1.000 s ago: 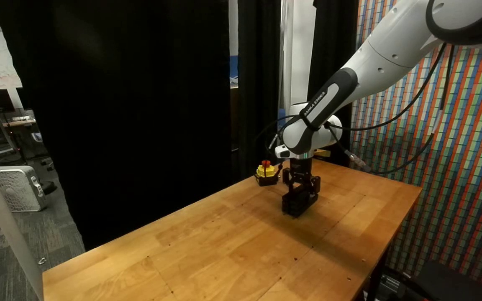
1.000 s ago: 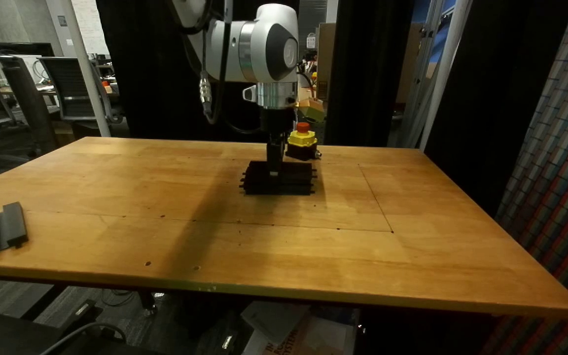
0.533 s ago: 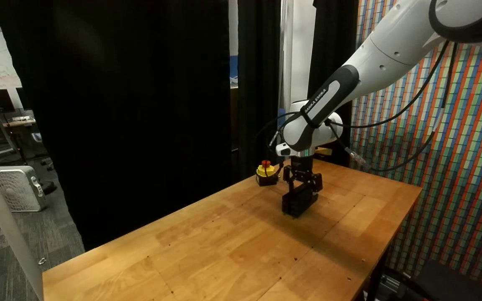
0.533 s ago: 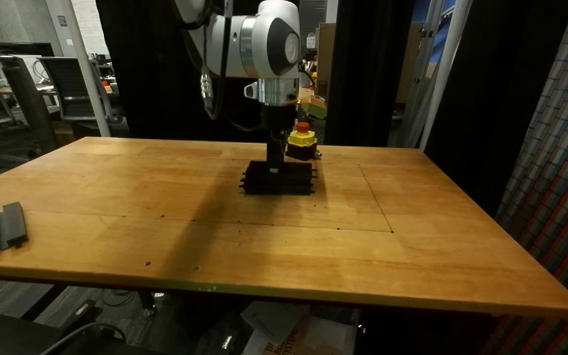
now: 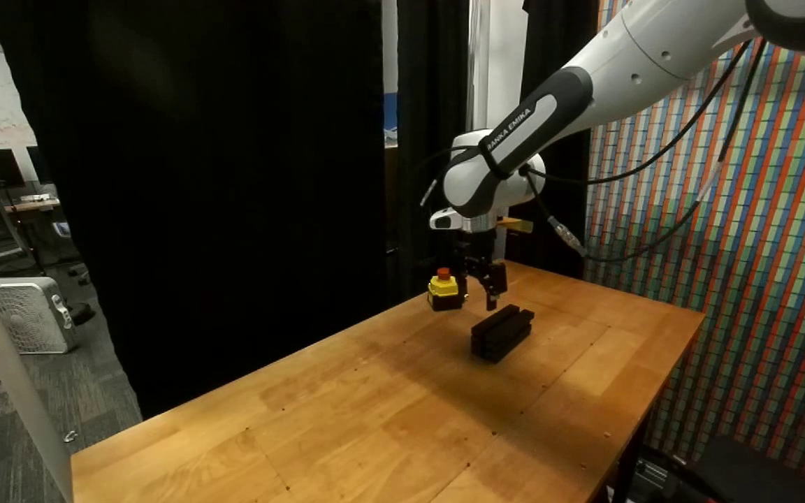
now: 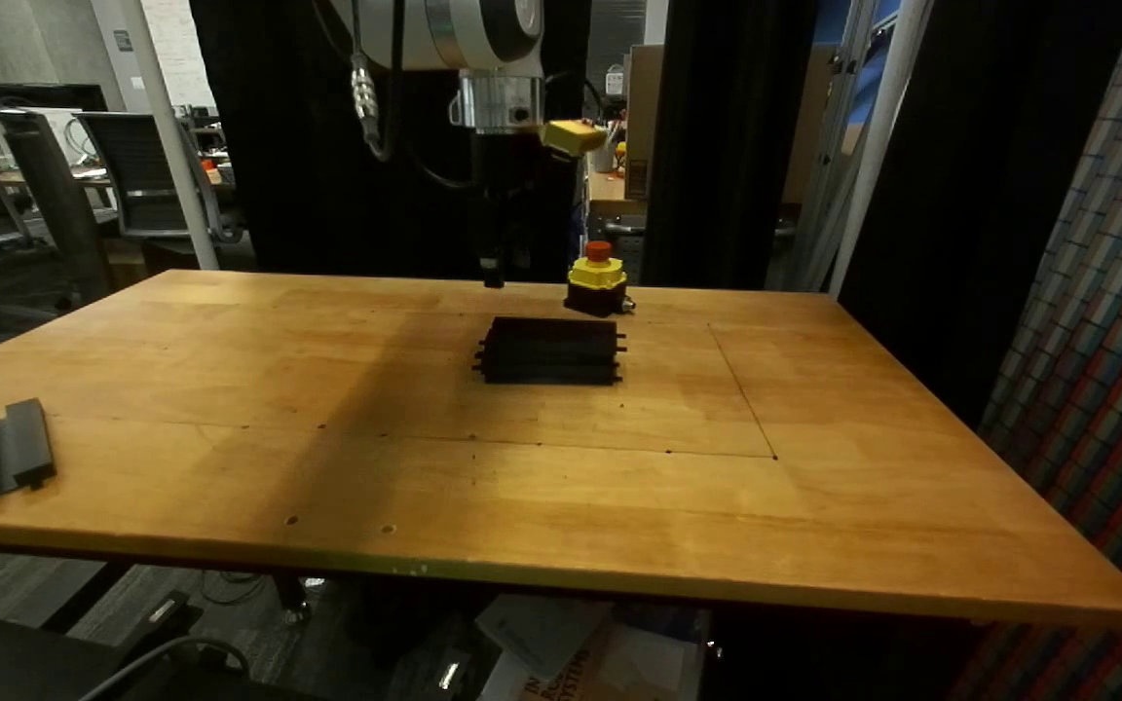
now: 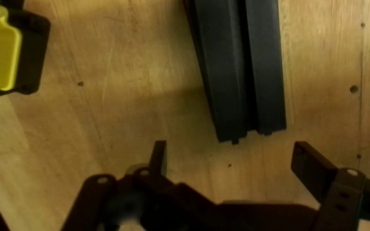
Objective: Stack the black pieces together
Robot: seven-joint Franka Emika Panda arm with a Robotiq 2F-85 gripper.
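- The button box (image 6: 597,282), yellow with a red knob and a black base, stands on the wooden table (image 6: 619,506).
- The stack of black bars (image 6: 551,350) rests on the table near the button box but apart from it; in an exterior view it lies in front of the box and a little to its left.
- Two bars sit side by side on top of the stack, a groove between them, with more black below; how many bars it holds I cannot tell. Small pegs stick out at both ends.
- The gripper (image 7: 230,150) has its fingers spread wide, bare wood showing between them in the wrist view. It hangs above the table beside the button box, apart from the stack.
- The arm (image 5: 626,91) reaches down from the upper right in an exterior view, its wrist higher than the button box.
- Two dark grey bars (image 6: 30,443) with a lower strip between them lie well apart from the button box, far to its left and nearer the front.
- Black curtains (image 5: 235,209) hang behind the button box in both exterior views.
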